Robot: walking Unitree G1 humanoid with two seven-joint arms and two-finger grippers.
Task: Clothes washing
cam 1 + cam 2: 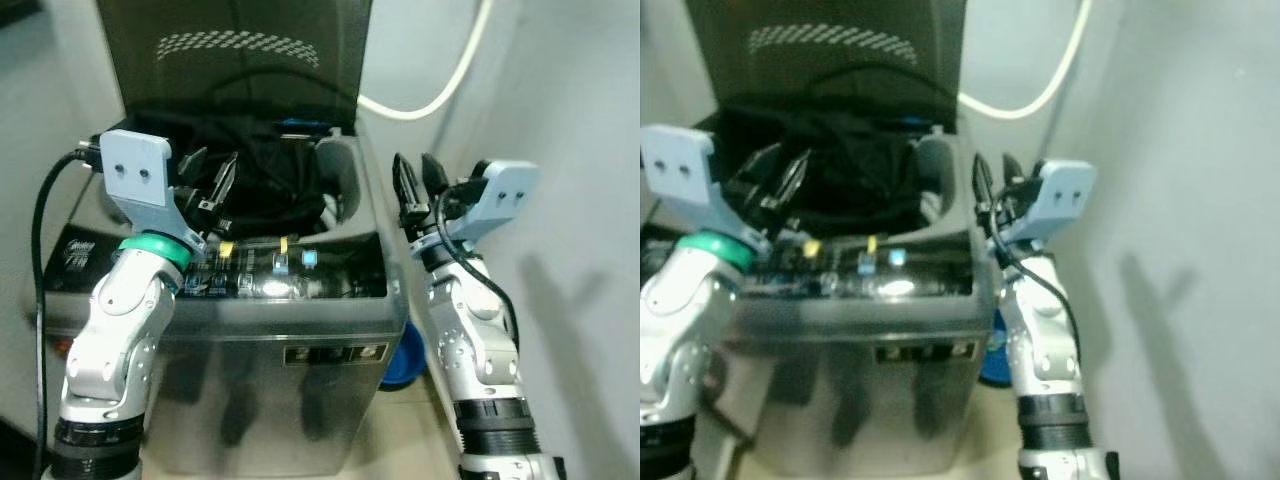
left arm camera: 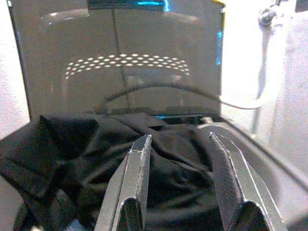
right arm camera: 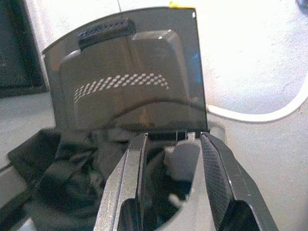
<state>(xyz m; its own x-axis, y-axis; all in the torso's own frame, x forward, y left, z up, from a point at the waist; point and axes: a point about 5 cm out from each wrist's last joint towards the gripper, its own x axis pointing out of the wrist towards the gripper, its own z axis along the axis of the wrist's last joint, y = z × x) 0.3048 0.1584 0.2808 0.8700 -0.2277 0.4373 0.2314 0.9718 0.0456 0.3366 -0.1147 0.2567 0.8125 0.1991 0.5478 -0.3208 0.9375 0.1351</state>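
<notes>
Black clothes [image 1: 255, 170] heaped in the mouth of a top-loading washing machine [image 1: 290, 340], piled above the rim and spilling toward the robot's left edge of the opening. Ahead of and partly under the left gripper [image 1: 208, 183]; in the left wrist view the same dark fabric [image 2: 96, 159] lying beyond and between the two spread fingers [image 2: 137, 178], nothing pinched, contact with the cloth not certain. Left gripper parted, empty, poised over the near-left part of the tub. Right gripper [image 1: 420, 185] parted too, holding nothing, raised just beside the machine's right wall and pointing up and inward; from its wrist camera, fingers [image 3: 214, 178] framing the grey inner corner of the tub, clothes off toward the robot's left. Smoky translucent lid [image 1: 240, 50] standing upright behind the load, white dotted pattern across it. Depth of the tub and how much laundry sits below the top layer hidden by the pile; individual garments impossible to separate, all one dark mass. Control panel [image 1: 290, 270] along the front edge glossy, small lit blue and yellow marks, lettering unreadable. Right eye view soft and blurred. Left arm bent sharply, elbow low, wrist cocked up with green ring at the cuff; right arm upright from below, forearm vertical. White hose [image 1: 440, 80] curving on the wall behind. Blue object [image 1: 405, 360] on the floor at the machine's right foot, mostly hidden.
</notes>
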